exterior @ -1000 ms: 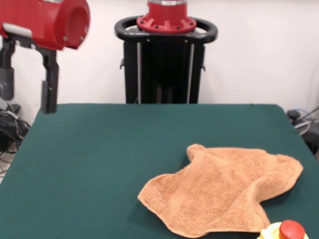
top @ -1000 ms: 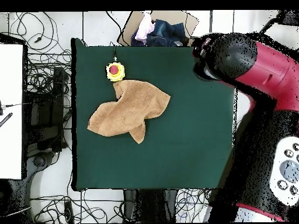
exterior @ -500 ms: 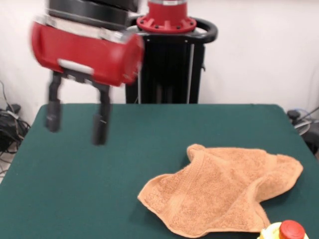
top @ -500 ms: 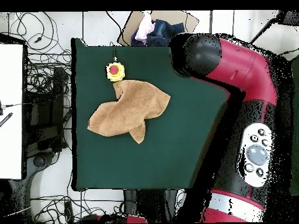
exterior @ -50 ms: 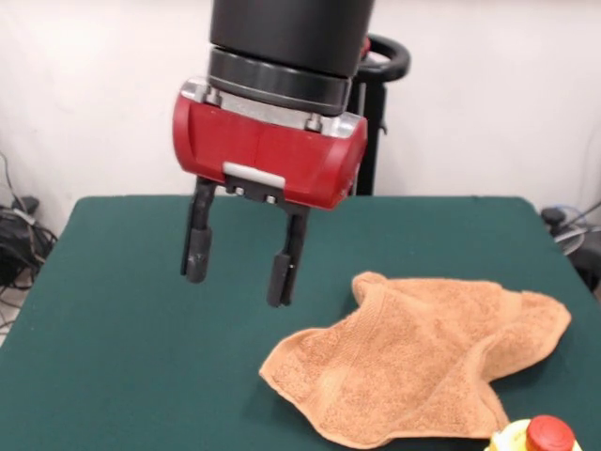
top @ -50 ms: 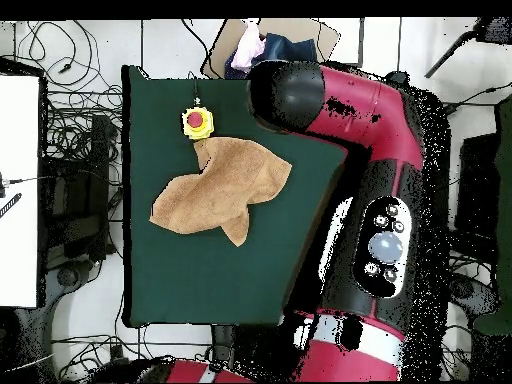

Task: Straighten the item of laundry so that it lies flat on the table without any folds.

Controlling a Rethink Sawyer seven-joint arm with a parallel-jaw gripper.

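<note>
The item of laundry (exterior @ -50 ms: 423,362) is an orange-tan terry towel, rumpled into an uneven shape with folded-over edges, at the front right of the green table (exterior @ -50 ms: 122,357). My gripper (exterior @ -50 ms: 238,274) hangs open above the table, toward its front edge and left of the towel, holding nothing. Its two dark fingers (exterior @ -50 ms: 196,254) point down and stay clear of the cloth. From overhead, the towel (top @ -50 ms: 220,190) lies in the table's (top @ -50 ms: 180,280) upper left part. The red arm (top @ -50 ms: 300,95) covers the gripper there, beside the towel's right corner.
A yellow button with a red cap (exterior @ -50 ms: 535,437) stands at the front edge, touching the towel; overhead it (top @ -50 ms: 197,121) sits just above the cloth. A pile of clothes (top @ -50 ms: 262,50) lies beyond the table's top edge. Cables run around the table.
The arm has swung from the table's front left corner toward the middle, and the gripper has come closer to the towel. The towel has not moved.
</note>
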